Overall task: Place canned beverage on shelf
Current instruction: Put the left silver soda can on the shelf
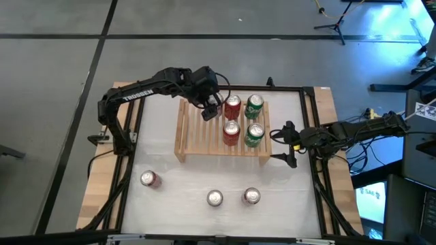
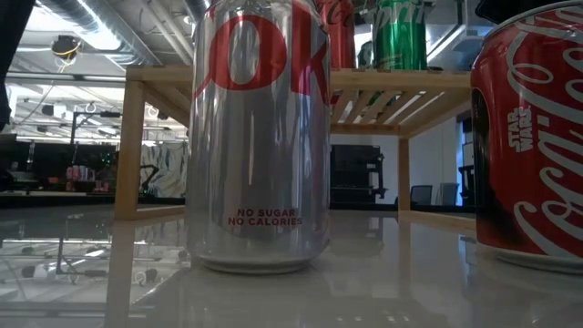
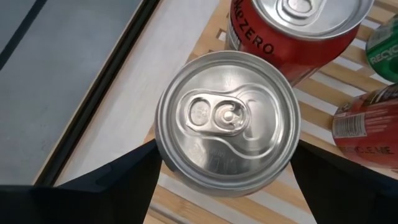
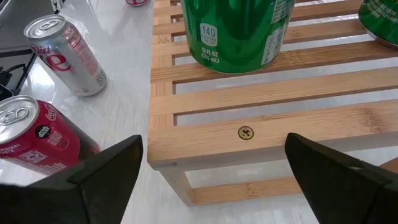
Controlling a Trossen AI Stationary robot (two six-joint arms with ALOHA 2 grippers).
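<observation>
The light wooden shelf (image 1: 197, 139) stands mid-table. On its right half stand two red cans (image 1: 233, 105) (image 1: 231, 131) and two green cans (image 1: 254, 105) (image 1: 255, 134). My left gripper (image 1: 212, 111) is over the shelf's far middle, just left of the far red can, shut on a silver-topped can (image 3: 227, 121). That can sits above the slats (image 3: 186, 199), its bottom hidden. My right gripper (image 1: 283, 144) is wide open and empty, slanting down, just off the shelf's right end (image 4: 246, 133). My left gripper pinches the can by its two opposite side walls (image 3: 163, 149), just below the top rim, between its two fingers (image 3: 118, 180). The fingers come from above, pointing down. The can stays upright, top up. I cannot tell whether it stands on the slats.
Three more cans stand on the white table near the front: one at the left (image 1: 148, 179), a silver one (image 1: 214, 198) (image 2: 260, 137) and a red one (image 1: 251, 197) (image 2: 533, 137). The shelf's left half shows bare slats. A black frame (image 1: 133, 136) borders the table.
</observation>
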